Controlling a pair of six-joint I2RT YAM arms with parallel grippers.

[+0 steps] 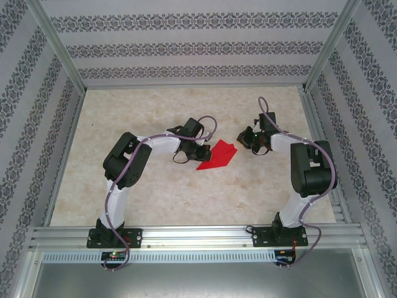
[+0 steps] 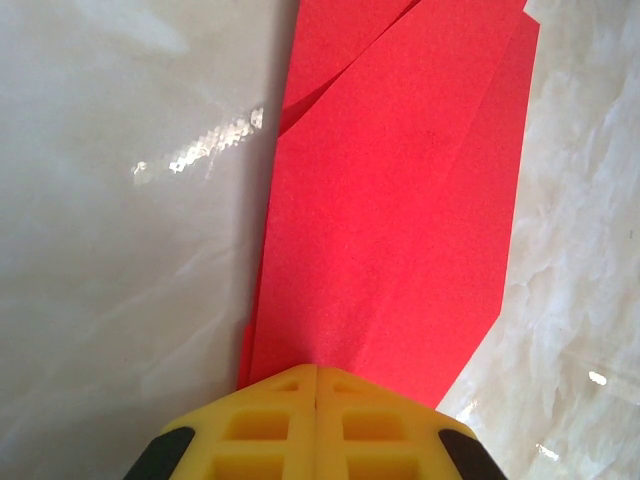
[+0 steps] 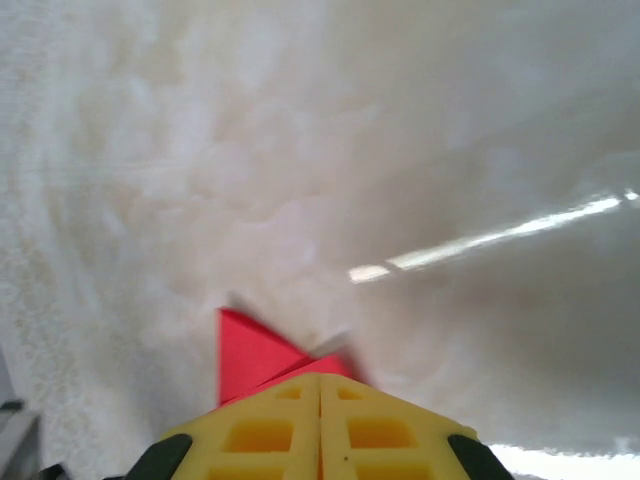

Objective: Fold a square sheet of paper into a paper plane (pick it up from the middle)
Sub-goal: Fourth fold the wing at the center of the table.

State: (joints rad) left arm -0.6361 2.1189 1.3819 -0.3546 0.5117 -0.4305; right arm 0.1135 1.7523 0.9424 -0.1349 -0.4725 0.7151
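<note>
The plane point(image 1: 217, 156) is found lying flat on the table point(image 1: 155, 192), between the two arms, with its long axis running from one gripper toward the other. The left gripper point(image 1: 197, 153) is seen at the plane's left end, and the right gripper point(image 1: 242, 138) at its right end, but the left arm is clearly nearer. From the left wrist, the left gripper point(image 2: 316, 372) is shown fully closed, and the plane point(image 2: 400, 200) stretches straight away from its tips. From the right wrist, the right gripper point(image 3: 320, 380) is likewise closed, and a small red corner of the plane point(image 3: 250, 350) juts out just past its tips. Whether paper is actually pinched by the left gripper, or only pressed down, cannot be told; nothing is held by the right.
</note>
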